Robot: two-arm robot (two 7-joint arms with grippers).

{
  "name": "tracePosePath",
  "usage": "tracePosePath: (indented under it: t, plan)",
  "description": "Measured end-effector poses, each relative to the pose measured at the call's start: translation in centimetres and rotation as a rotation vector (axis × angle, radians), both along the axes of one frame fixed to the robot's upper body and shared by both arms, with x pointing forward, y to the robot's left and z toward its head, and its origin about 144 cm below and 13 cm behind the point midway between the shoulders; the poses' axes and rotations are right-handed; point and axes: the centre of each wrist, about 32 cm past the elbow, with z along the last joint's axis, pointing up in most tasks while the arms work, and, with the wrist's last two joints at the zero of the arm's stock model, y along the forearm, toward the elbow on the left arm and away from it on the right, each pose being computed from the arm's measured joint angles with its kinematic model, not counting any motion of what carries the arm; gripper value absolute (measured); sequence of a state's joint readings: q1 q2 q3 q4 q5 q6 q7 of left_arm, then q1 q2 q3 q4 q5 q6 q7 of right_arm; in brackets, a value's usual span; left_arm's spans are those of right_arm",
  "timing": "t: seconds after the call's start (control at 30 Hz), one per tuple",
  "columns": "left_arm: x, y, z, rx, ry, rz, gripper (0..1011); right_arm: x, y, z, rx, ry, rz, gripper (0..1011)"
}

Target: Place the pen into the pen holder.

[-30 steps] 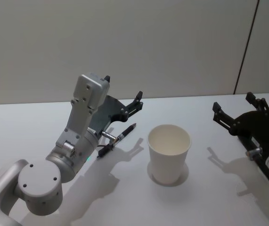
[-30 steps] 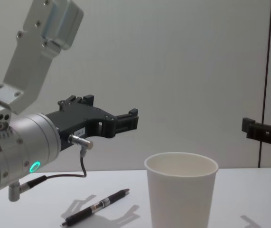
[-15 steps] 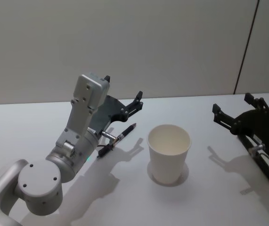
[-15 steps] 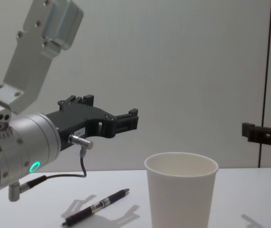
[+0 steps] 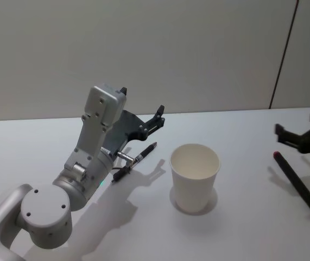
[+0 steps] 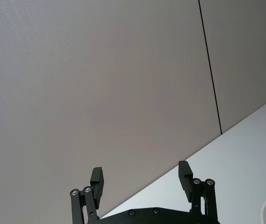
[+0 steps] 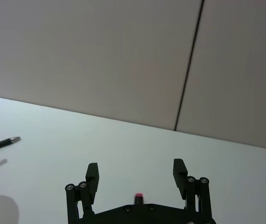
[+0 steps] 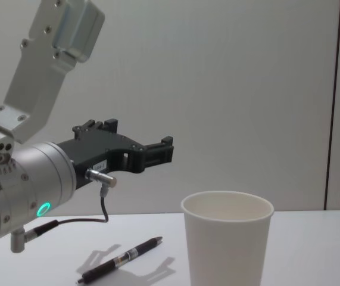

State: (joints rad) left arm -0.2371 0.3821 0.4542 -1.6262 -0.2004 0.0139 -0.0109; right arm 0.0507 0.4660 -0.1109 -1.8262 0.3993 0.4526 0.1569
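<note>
On the white table [image 5: 241,234] in the head view, the pen holder [image 5: 195,176] stands upright, a white paper cup with nothing in it. A black pen [image 5: 134,162] lies flat to its left, apart from it and partly hidden by the left arm. The left gripper [image 5: 141,101] hangs above that pen with its fingers spread wide, holding nothing. Well to the right of the cup lies a red-tipped pen [image 5: 296,181]. The right gripper [image 5: 296,123] hovers just past that pen's far end, equally wide open and empty.

Seen from the left wrist, the left gripper [image 6: 141,172] has its two black fingers far apart against the wall, nothing between them.

From the right wrist, the right gripper [image 7: 135,169] is likewise spread, with the red tip [image 7: 138,196] showing beneath it and the black pen [image 7: 0,143] far off.

Across the table in the chest view, the left gripper [image 8: 140,138] is held clear above the black pen [image 8: 122,260], which lies near the pen holder [image 8: 228,238] without touching it.
</note>
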Motion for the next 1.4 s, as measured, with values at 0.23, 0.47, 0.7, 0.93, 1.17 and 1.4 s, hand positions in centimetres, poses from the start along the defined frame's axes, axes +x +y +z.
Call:
tracePosePath:
  t: [0.23, 0.47, 0.7, 0.93, 1.17, 1.4]
  plan:
    - [0.0, 0.0, 0.0, 0.000, 0.000, 0.000, 1000, 0.5, -2.2, 1.7, -0.022, 0.099, -0.048, 1001]
    - [0.0, 0.0, 0.0, 0.000, 0.000, 0.000, 1000, 1.4, -3.3, 2.4, -0.024, 0.193, -0.077, 1001]
    - [0.0, 0.0, 0.0, 0.000, 0.000, 0.000, 1000, 2.4, -2.6, 2.5, -0.008, 0.250, -0.068, 1001]
    - [0.0, 0.0, 0.0, 0.000, 0.000, 0.000, 1001, 3.5, -1.6, 2.0, 0.001, 0.290, -0.051, 1002]
    - [0.0, 0.0, 0.0, 0.000, 0.000, 0.000, 1000, 4.4, -0.6, 1.1, -0.013, 0.324, -0.042, 1002]
    - [0.0, 0.0, 0.0, 0.000, 0.000, 0.000, 1000, 4.8, -0.1, 0.3, -0.038, 0.343, -0.042, 1001]
